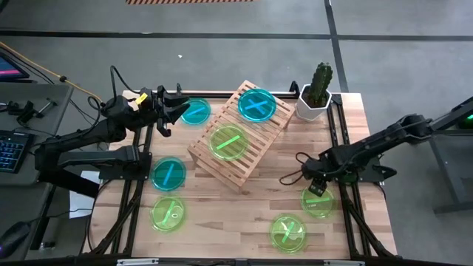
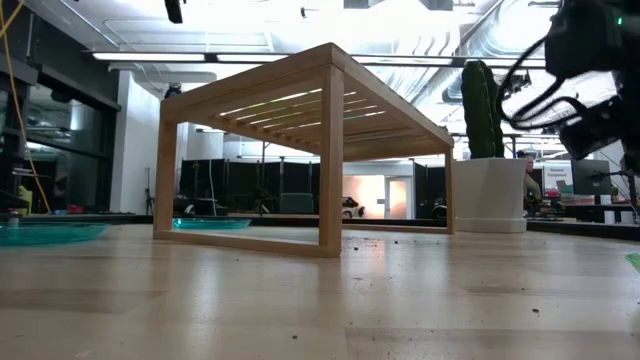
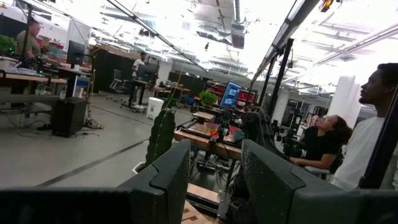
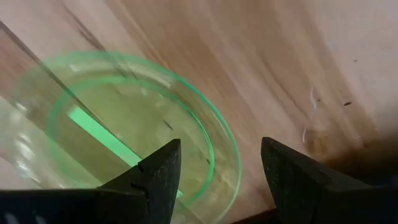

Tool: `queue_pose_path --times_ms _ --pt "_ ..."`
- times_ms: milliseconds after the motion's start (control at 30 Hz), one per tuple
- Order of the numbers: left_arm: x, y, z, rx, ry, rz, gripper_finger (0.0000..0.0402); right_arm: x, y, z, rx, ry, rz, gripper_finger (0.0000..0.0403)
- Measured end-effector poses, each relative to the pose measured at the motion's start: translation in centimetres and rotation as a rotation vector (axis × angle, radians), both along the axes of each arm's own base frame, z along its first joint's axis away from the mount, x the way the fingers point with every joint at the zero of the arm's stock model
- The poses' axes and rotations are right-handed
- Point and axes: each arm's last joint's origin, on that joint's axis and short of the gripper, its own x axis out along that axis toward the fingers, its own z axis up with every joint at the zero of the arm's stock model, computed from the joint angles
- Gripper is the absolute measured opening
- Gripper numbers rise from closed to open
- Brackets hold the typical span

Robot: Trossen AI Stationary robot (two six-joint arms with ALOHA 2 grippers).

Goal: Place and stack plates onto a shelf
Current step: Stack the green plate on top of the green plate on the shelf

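Note:
The slatted wooden shelf [image 1: 238,139] stands mid-table, with a teal plate [image 1: 256,105] and a lime-green plate [image 1: 228,142] lying on its top. My right gripper [image 1: 318,188] hangs open, pointing down, over the far rim of a green plate [image 1: 318,202] that lies flat on the table. In the right wrist view its fingers [image 4: 158,177] stand on either side of that plate's rim [image 4: 219,146] without touching it. My left gripper [image 1: 177,111] is open and held level at the far left, beside a teal plate [image 1: 196,111] lying on the table. Nothing is between its fingers [image 3: 171,177].
More plates lie flat on the table: a teal one [image 1: 168,174] and a green one [image 1: 168,213] near left, and a green one [image 1: 288,232] near right. A white pot with a cactus [image 1: 316,94] stands at the far right, by the shelf. People sit beyond the table [image 3: 323,146].

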Motion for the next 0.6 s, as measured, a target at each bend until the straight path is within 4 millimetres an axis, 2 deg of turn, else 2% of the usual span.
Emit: queue_pose_path --times_ms 133,600 --pt "0.0 0.0 0.0 0.0 0.0 0.0 0.0133 0.3 0.1 -0.7 -0.008 0.051 0.056 0.0204" --pt "0.0 0.0 0.0 0.002 0.001 -0.012 0.0133 0.7 0.3 -2.0 0.0 0.136 0.086 0.0204"
